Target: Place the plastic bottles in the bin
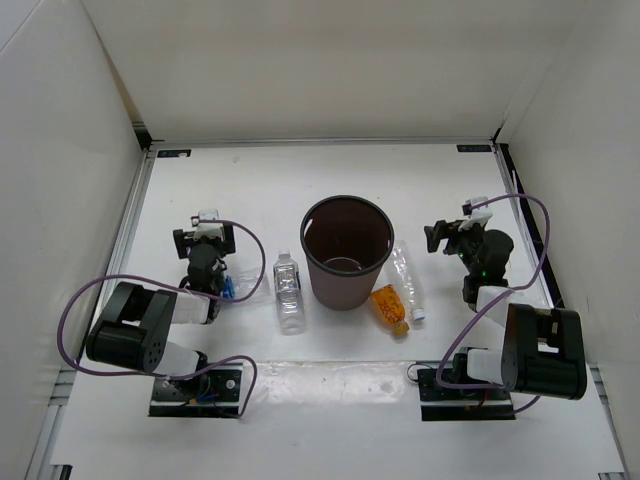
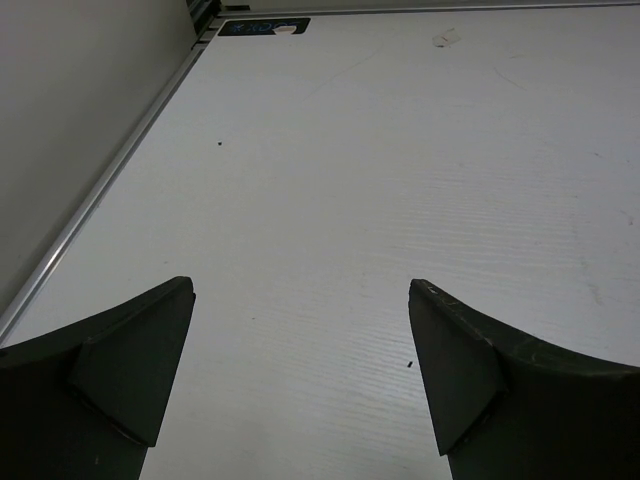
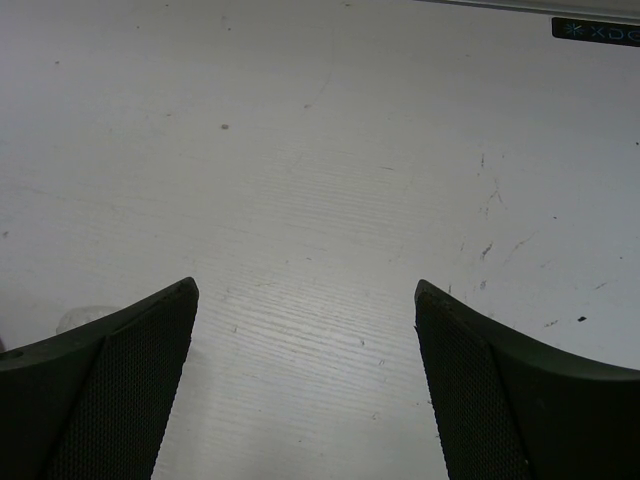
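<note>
The clear bottle with a blue label (image 1: 236,287) lies on its side behind my left gripper (image 1: 204,240), partly under that arm. Behind and to the left of my right gripper (image 1: 452,236), the short orange bottle (image 1: 389,307) lies on the white table (image 1: 250,180). A clear white-capped bottle (image 1: 405,278) lies just beside it, cap toward my bases.

The second clear white-capped bottle (image 1: 288,292) lies to the right of my left gripper, between it and the bin (image 1: 330,290). The round dark brown bin stands upright between my two grippers. All four bottles lie outside it.

Both grippers point away from my bases with jaws spread wide, holding nothing. Each wrist view shows bare table between the jaws, running ahead to the far edge.
</note>
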